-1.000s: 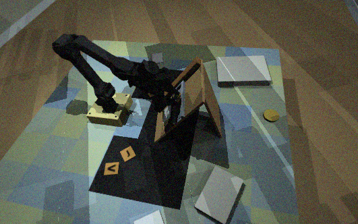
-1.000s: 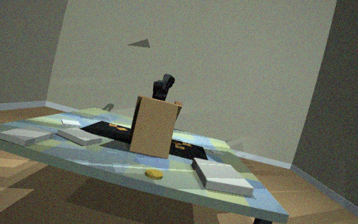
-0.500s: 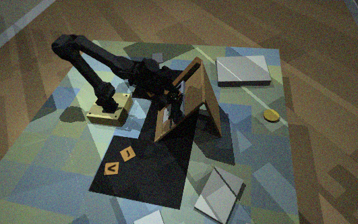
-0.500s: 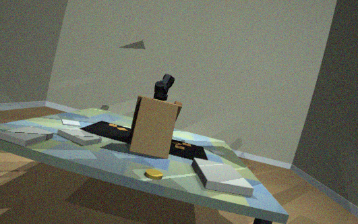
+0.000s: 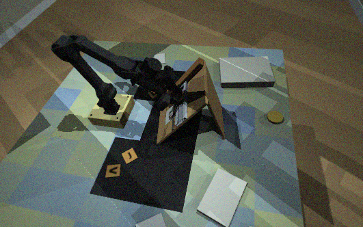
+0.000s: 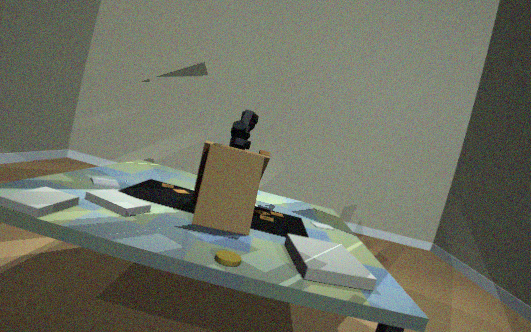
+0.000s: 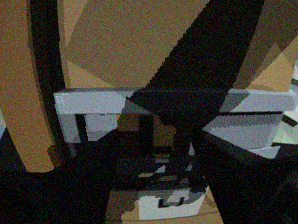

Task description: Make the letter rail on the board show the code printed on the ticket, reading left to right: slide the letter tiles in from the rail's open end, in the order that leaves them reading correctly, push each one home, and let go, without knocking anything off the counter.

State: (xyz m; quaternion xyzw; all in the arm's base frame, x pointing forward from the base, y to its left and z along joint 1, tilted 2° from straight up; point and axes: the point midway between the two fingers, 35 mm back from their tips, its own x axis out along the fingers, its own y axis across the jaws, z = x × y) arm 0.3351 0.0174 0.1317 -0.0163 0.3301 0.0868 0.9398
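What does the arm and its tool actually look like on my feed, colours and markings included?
The arm is matte black throughout, made of blocky, angular links with bulkier joint housings. It rises from a pale tan square base plate. The tool is the same black, with flat straight fingers. No cables, stripes or lettering are discernible in this dim light.

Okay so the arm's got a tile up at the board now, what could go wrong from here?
1. The gripper is shut on a letter tile right against the leaning board, which stands on its own like an easel; a hard push home might shift or tip it.
2. The wrist view is dark and crowded, so the tile's line-up with the rail is hard to judge; it may jam.
3. Two tiles, J and V, wait on the dark mat; a wrong order would misspell the code.
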